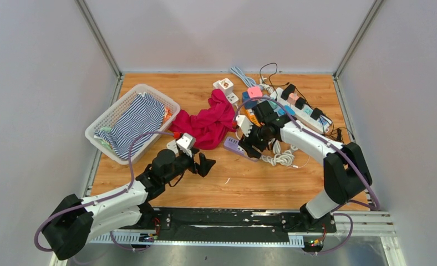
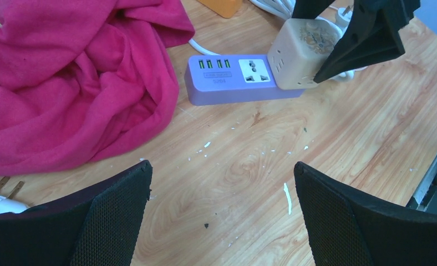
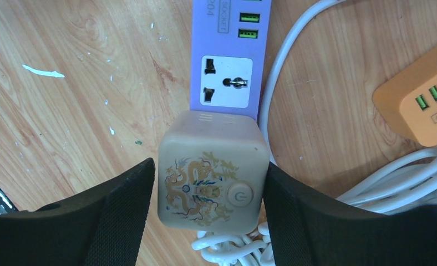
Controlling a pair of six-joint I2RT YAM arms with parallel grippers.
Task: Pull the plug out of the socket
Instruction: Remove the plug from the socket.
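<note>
My right gripper [image 3: 209, 169] is closing on the beige cube plug [image 3: 208, 191], which is not yet out of the purple power strip [image 3: 230, 50] running toward twelve o'clock. My left gripper [image 2: 223, 169] hangs with its fingers wide apart, so the pull itself is left to do.

Pale grey walls [image 1: 227, 33] on 3 sides of a light wooden tabletop [image 1: 249, 185], evenly lit

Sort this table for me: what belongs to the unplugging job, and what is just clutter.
Job: beige cube plug, purple power strip, right hand.
Clutter: pink cloth, orange power strip, white cable coil, basket, striped cloth.
</note>
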